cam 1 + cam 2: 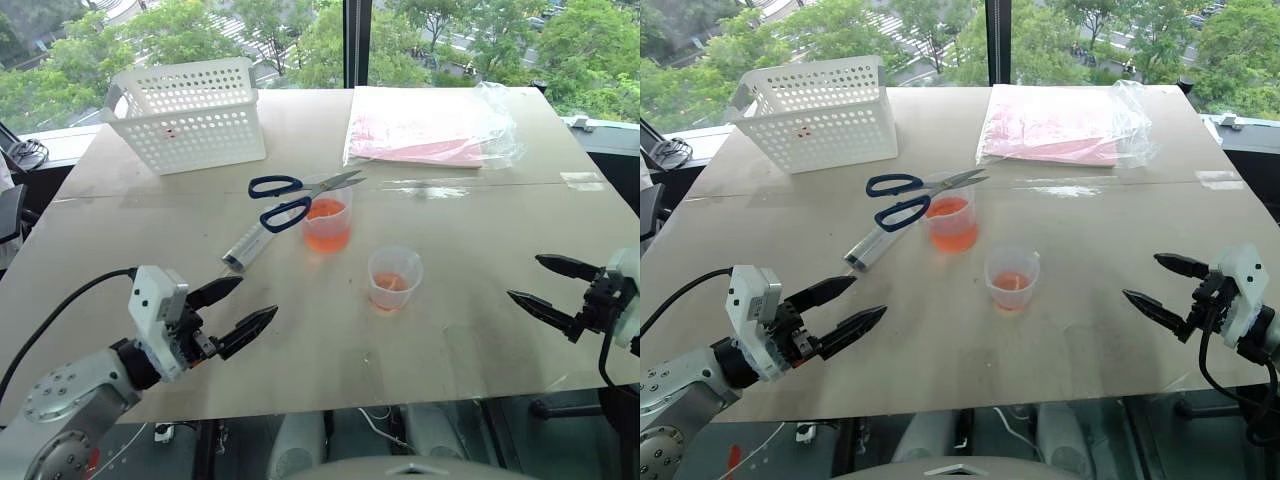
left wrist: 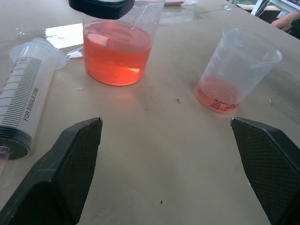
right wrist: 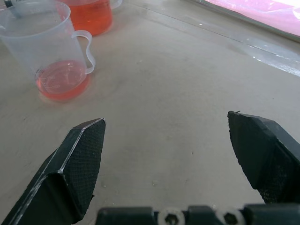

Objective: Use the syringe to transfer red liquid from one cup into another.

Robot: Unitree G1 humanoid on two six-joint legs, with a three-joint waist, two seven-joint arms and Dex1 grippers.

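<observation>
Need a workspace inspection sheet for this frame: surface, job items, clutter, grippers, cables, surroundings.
Surface: tan table, marks.
Job's things: syringe lying flat; larger cup about half full of red liquid; smaller cup holds a shallow layer.
Clutter: blue-handled scissors resting on the larger cup's rim; white basket; pink bag.
Grippers: left gripper and right gripper open, empty.
Cables: black cable at the left arm.
Surroundings: window, trees.
</observation>
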